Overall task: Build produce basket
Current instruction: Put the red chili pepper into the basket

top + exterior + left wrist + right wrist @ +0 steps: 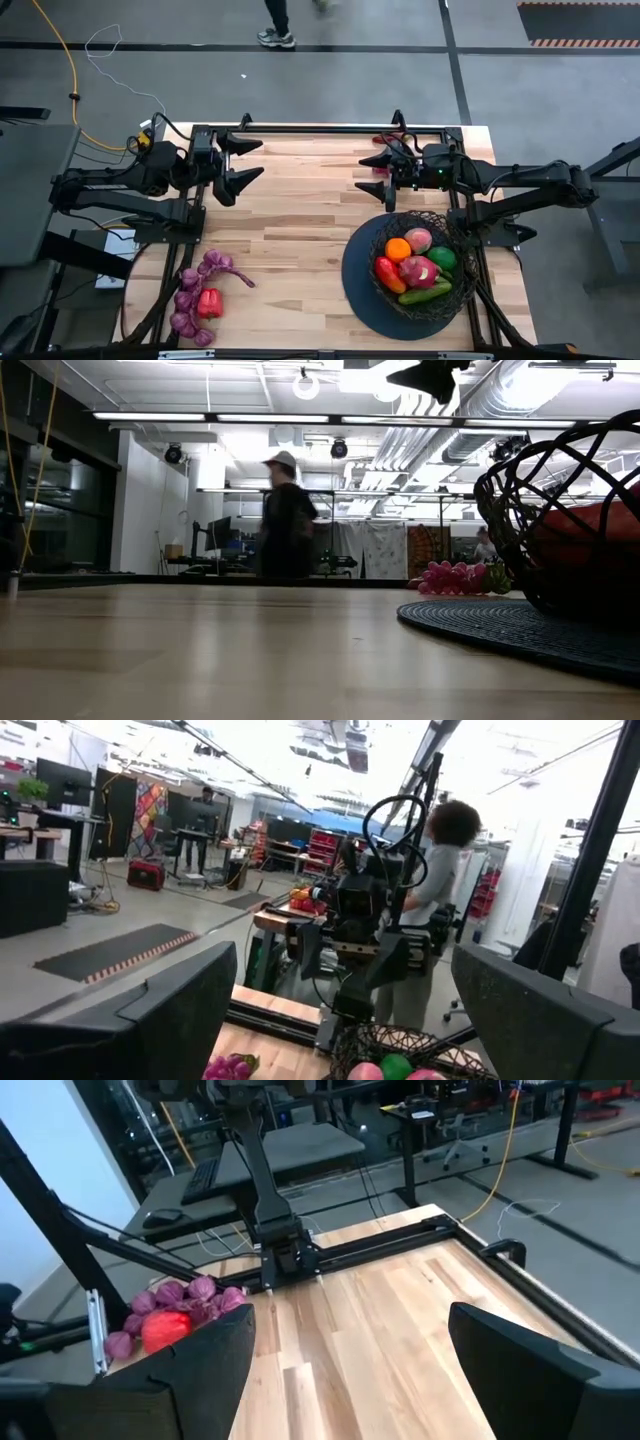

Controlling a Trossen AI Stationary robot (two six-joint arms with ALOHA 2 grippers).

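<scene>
The black wire-mesh basket [452, 228] stands on its dark round disc base [360, 285] at the table's near right. It holds an orange [398, 249], a peach [418, 239], a green ball [442, 258], a pink dragon fruit [417, 270], a red pepper [387, 272] and a green cucumber [425, 294]. A string of purple onions and another red pepper [209, 302] lie on the table's near left. My left gripper [243, 164] hovers open over the far left. My right gripper [374, 173] hovers open over the far middle, beyond the basket. The two grippers face each other.
Bare wood lies between the two grippers and between the onions [170, 1302] and the basket [560, 510]. A black frame rail [320, 130] runs along the far edge. A person [285, 520] walks in the room beyond the table.
</scene>
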